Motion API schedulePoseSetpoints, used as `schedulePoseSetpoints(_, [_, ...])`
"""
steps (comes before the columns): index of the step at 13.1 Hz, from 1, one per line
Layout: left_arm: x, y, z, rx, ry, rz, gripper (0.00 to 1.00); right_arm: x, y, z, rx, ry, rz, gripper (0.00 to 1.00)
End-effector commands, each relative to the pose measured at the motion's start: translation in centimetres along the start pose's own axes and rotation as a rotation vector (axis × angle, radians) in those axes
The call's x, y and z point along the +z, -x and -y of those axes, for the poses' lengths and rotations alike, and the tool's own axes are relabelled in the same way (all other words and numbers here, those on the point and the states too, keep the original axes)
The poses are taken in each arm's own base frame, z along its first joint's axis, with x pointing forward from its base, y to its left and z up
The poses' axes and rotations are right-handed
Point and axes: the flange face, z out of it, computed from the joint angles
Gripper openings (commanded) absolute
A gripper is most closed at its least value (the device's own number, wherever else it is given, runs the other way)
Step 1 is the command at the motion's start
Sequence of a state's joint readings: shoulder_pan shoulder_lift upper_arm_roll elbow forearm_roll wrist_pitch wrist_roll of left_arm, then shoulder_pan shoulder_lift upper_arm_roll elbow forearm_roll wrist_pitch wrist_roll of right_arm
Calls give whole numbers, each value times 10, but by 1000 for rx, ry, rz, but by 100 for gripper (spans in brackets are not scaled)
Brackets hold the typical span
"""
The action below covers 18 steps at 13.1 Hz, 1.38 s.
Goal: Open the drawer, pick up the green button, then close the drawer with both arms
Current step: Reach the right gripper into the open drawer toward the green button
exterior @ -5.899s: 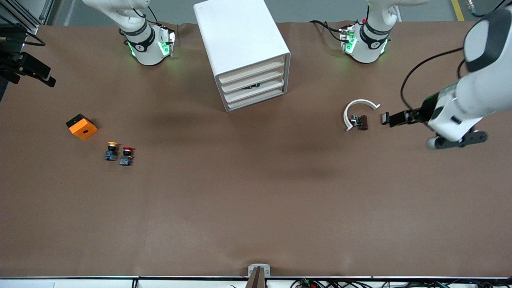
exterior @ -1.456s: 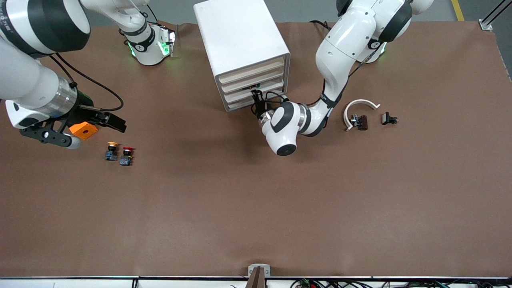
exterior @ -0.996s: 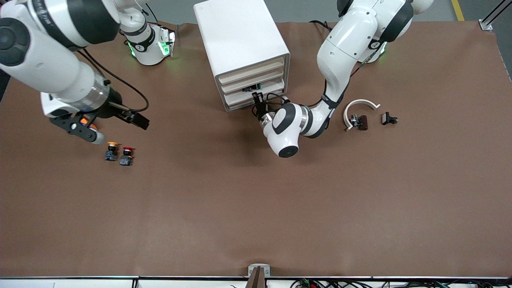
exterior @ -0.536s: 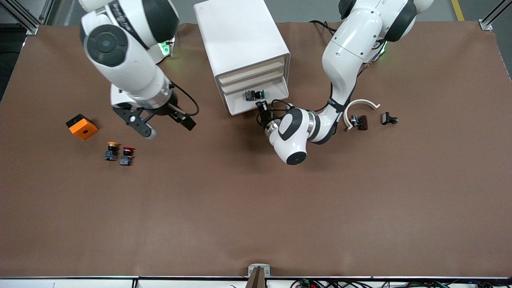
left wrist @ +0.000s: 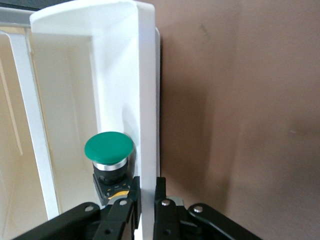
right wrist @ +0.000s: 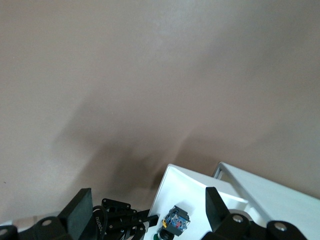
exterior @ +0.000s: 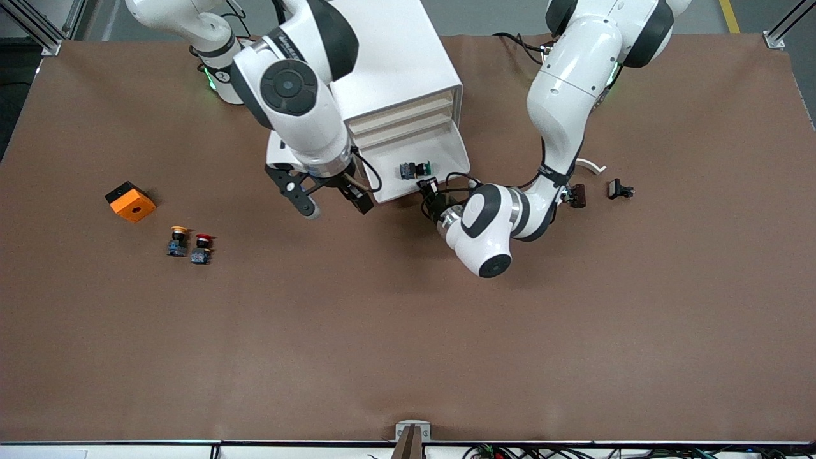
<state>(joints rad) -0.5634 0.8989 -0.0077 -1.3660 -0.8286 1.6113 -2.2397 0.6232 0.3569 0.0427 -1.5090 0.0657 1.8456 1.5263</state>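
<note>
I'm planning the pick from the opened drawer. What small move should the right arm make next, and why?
Probably shift the right gripper, jaws open, toward the left arm's end until it is over the button, then descend. The drawer is pulled out with the left gripper clamped on its front, and the green-capped button lies exposed inside, ungrasped.

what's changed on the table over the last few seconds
The left hand closed on the drawer front and pulled it out, exposing the green button. The right hand, open, swung in beside the drawer. The orange block and other buttons stayed put.
</note>
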Motion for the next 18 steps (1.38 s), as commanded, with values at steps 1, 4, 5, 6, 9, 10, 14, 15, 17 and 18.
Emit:
schedulePoseSetpoints(1, [-14,9,-6,22,72,39,10,11,10,8,46,-8,34,100])
schedulePoseSetpoints(4, [-24,10,-8,48,93,65,39,37,39,12,110,-18,42,100])
schedulePoseSetpoints(5, [-26,11,-6,54,98,67,50,50,51,9,103,-12,40,100])
schedulePoseSetpoints(6, [-28,11,-6,55,98,70,93,59,58,7,105,-8,39,100])
schedulePoseSetpoints(9, [-42,14,10,71,115,76,100,83,82,-1,156,2,33,100])
schedulePoseSetpoints(10, [-50,15,18,81,125,82,100,93,90,-6,163,15,30,100])
schedulePoseSetpoints(14, [-96,18,56,125,184,128,100,120,106,-19,210,47,20,100])
schedulePoseSetpoints(15, [-107,14,57,120,202,134,100,123,110,-20,217,36,21,100])
schedulePoseSetpoints(17, [-158,4,84,137,282,181,100,126,113,-17,232,15,26,100])
schedulePoseSetpoints(18, [-185,-4,99,166,339,186,100,134,113,-15,233,17,25,100])
